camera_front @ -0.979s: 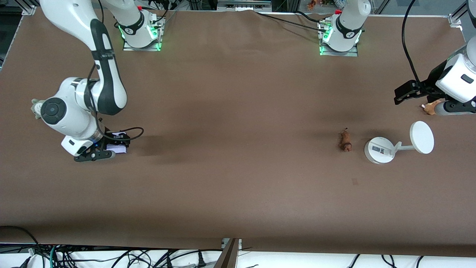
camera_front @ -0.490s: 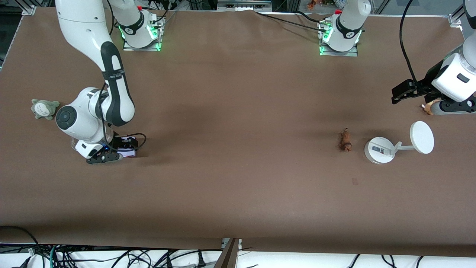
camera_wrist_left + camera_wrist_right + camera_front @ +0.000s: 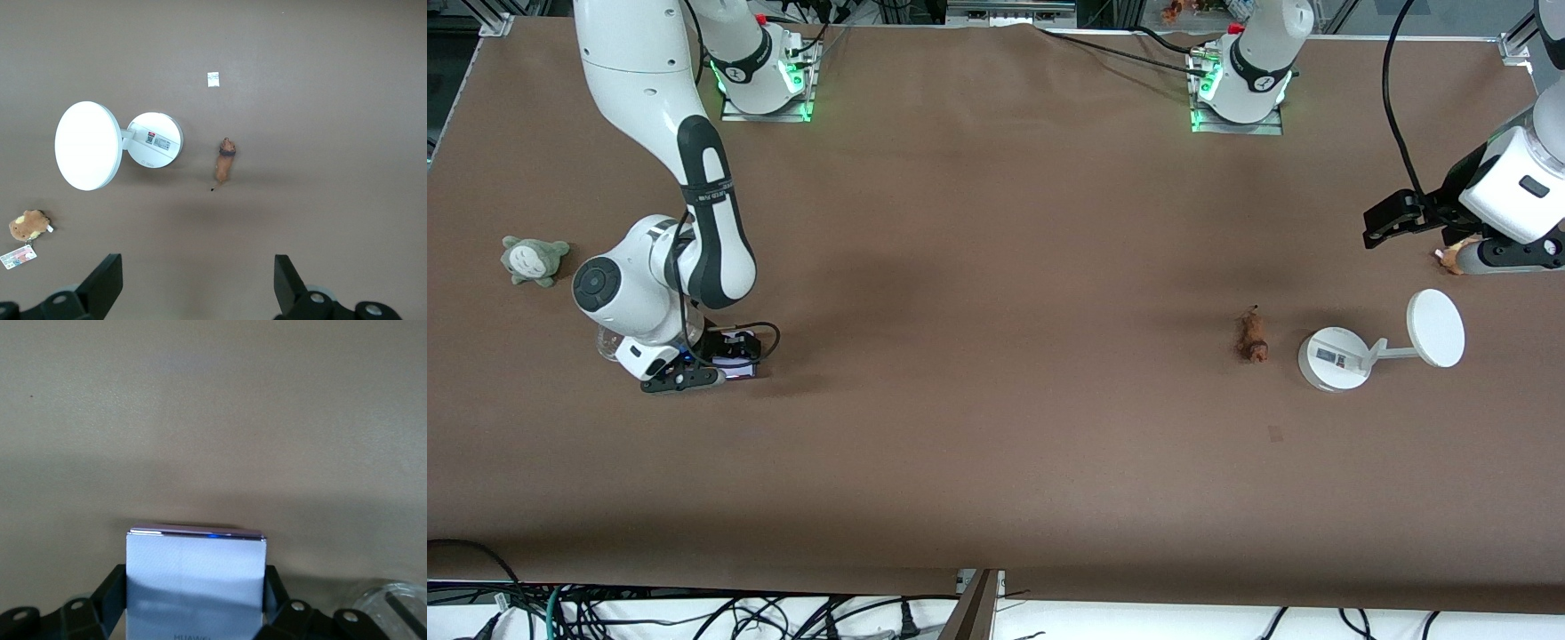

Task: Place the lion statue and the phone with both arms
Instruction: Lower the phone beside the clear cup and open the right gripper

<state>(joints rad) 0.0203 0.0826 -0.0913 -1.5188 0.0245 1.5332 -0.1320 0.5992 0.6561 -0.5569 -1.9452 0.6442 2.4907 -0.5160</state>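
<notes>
Lavender phone (image 3: 195, 583) clamped in right pincer (image 3: 710, 363); left pincer (image 3: 193, 293) wide above lion statue (image 3: 224, 161).

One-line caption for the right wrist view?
Right pincer shut on the phone, held low over the brown table.

Brown table (image 3: 996, 267) w/ lion statue (image 3: 1253, 335), stand (image 3: 1334, 357), plushies (image 3: 533, 260).

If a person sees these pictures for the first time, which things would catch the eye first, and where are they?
Most striking is the right gripper, low at the right arm's end of the table, shut on the pale phone. Next is the white round stand with its disc toward the left arm's end, and the tiny lion statue lying on the table beside it. The left gripper waits open, up above the table near them.
</notes>
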